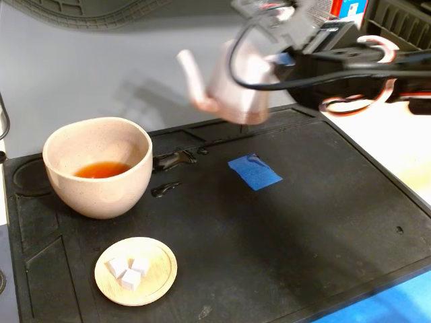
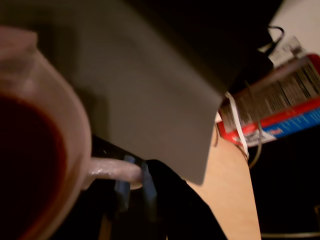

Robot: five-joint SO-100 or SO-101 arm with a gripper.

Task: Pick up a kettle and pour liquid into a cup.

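The pinkish-white kettle (image 1: 232, 91) hangs in the air above the far edge of the black mat (image 1: 303, 222), blurred, with its spout (image 1: 189, 73) pointing left and upward. My gripper (image 1: 273, 62) is shut on its handle from the right. In the wrist view the kettle (image 2: 75, 135) fills the left side with dark red liquid (image 2: 27, 165) inside. There my gripper (image 2: 134, 186) clamps the small loop handle (image 2: 112, 169). The beige speckled cup (image 1: 98, 166) stands at the mat's left, apart from the kettle, with reddish-orange liquid (image 1: 101, 169) in its bottom.
A round wooden dish (image 1: 136, 271) with three white cubes sits in front of the cup. A blue tape patch (image 1: 254, 171) lies mid-mat. Wet spills (image 1: 174, 160) lie right of the cup. A red-blue box (image 2: 280, 110) and cables stand behind the arm.
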